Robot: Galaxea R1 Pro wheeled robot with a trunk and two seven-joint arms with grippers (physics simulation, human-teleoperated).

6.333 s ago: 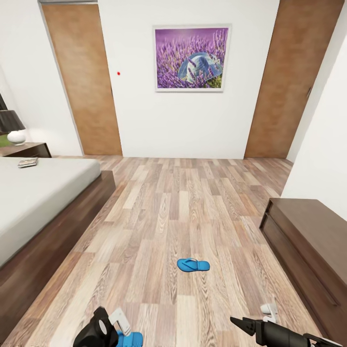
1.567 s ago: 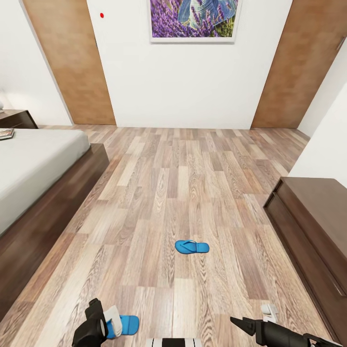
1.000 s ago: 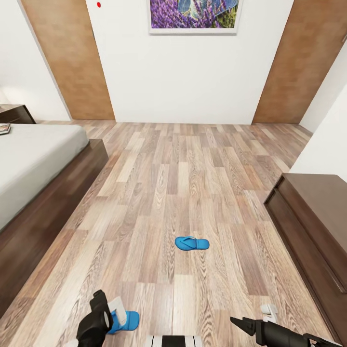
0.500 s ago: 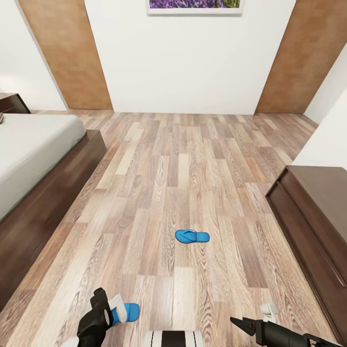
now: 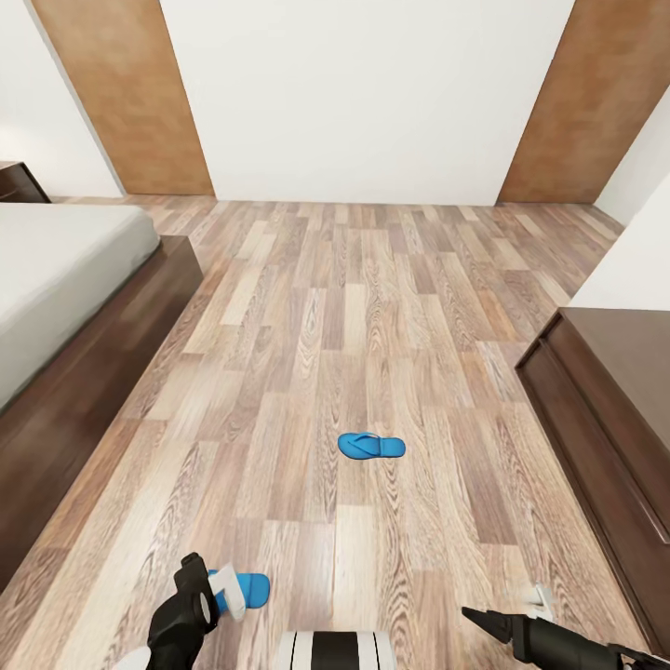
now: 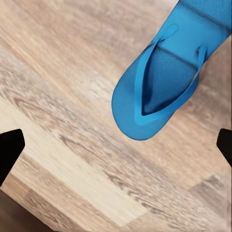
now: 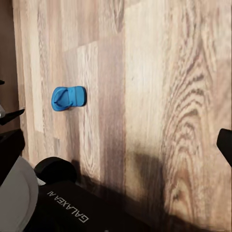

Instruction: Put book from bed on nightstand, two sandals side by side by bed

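Bedroom, head view. 2 blue sandals on the plank floor [image 5: 316,279], well apart from each other. Far sandal [image 5: 371,446] lies flat mid-floor, roughly centred between the bed and the long cabinet. Near sandal [image 5: 244,588] lies at the near left, just beside the left gripper [image 5: 216,588], partly covered by it. In the left wrist view that sandal [image 6: 164,77] lies sole down, straps up, on the wood, and the 2 dark fingertips [image 6: 9,150] stand wide apart at the frame edges with nothing between them: left gripper spread, empty.

Right gripper [image 5: 512,619] at the near right, low over the floor; its fingers look parted, nothing held. The right wrist view takes in 1 sandal [image 7: 68,98] across the planks and a fingertip [image 7: 224,145] at the edge.

1 bed [image 5: 65,270] along the left side, pale grey mattress on a dark wood frame. 1 nightstand [image 5: 19,181] at the far left, corner showing past the mattress. 1 long dark cabinet [image 5: 605,409] on the right. 2 brown doors, left [image 5: 126,93] and right [image 5: 591,98], flank the white far wall.
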